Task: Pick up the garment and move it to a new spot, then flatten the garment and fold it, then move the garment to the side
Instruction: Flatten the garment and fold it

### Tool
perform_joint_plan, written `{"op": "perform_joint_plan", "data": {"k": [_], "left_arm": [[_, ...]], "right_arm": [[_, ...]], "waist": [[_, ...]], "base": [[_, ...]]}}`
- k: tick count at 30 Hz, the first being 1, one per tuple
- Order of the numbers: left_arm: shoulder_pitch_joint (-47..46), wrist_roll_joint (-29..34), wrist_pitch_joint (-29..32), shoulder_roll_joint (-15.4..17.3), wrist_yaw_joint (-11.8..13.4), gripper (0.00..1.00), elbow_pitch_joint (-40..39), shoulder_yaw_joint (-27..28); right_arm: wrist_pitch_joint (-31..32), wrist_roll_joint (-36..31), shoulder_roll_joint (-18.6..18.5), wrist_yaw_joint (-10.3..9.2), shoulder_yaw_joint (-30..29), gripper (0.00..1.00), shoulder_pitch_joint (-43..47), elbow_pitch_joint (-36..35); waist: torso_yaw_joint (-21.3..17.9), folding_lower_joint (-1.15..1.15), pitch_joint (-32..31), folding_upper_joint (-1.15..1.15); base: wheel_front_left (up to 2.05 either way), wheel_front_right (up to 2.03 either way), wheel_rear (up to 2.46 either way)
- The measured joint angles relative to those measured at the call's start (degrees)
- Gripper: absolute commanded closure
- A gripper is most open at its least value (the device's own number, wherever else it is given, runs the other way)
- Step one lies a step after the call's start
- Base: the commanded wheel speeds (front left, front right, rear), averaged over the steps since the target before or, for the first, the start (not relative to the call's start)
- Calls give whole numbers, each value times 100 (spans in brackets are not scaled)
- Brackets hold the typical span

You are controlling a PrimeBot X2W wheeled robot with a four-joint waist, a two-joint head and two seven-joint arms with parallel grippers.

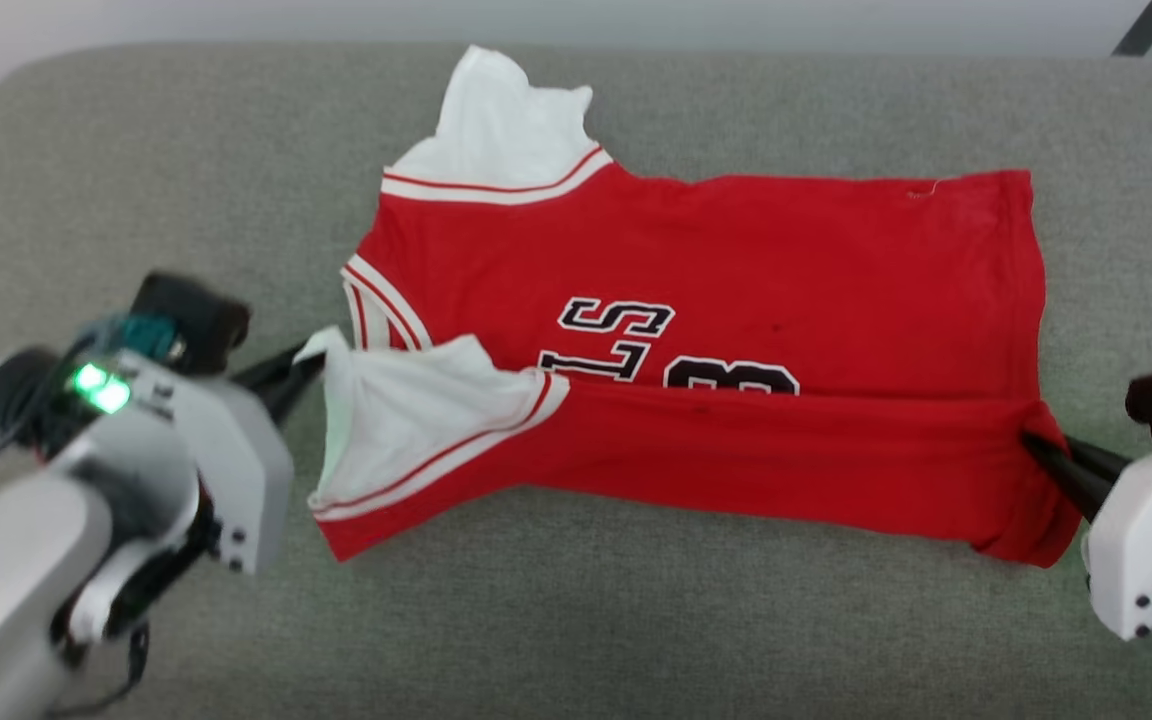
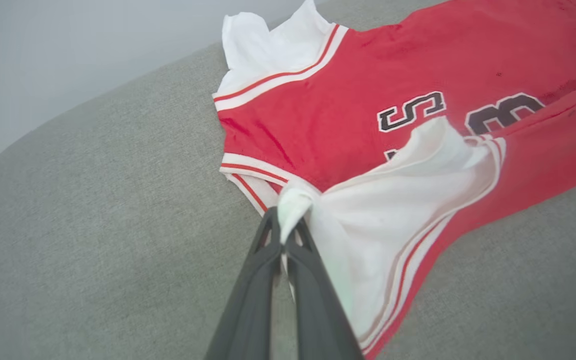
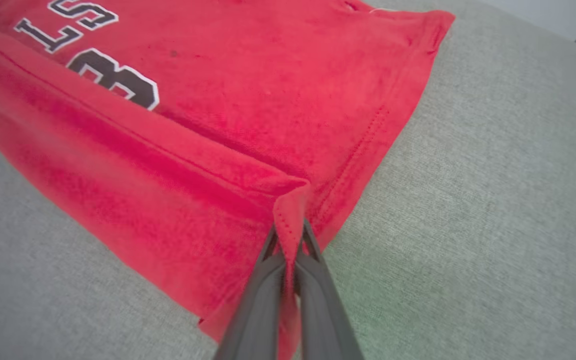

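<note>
The garment (image 1: 716, 300) spreads across the middle of the grey cushion (image 1: 136, 150) — open upholstery along the near edge and the far-left corner. At its ends, the left gripper (image 1: 311, 362) and right gripper (image 1: 1031, 440) block the way.

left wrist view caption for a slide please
Left gripper pinching the white sleeve of the red garment on a grey padded surface.

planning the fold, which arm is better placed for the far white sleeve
Left, probably: the left fingers pinch the garment by its near sleeve, nearer the far sleeve; the right fingers hold the hem.
</note>
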Motion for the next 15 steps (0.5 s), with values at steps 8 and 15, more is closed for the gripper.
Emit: {"op": "perform_joint_plan", "data": {"k": [8,15], "left_arm": [[-971,200,212,-616,-918,100,1401,-274],[-1395,168,415,-1098,-1424,100,2547,-520]], "right_arm": [[201,47,45,0,365,100,-669,401],[293,196,40,0,593,100,-1023,599]], "waist": [[-74,0,368,0],[-140,0,635,0]], "base": [[0,0,0],[0,0,0]]}}
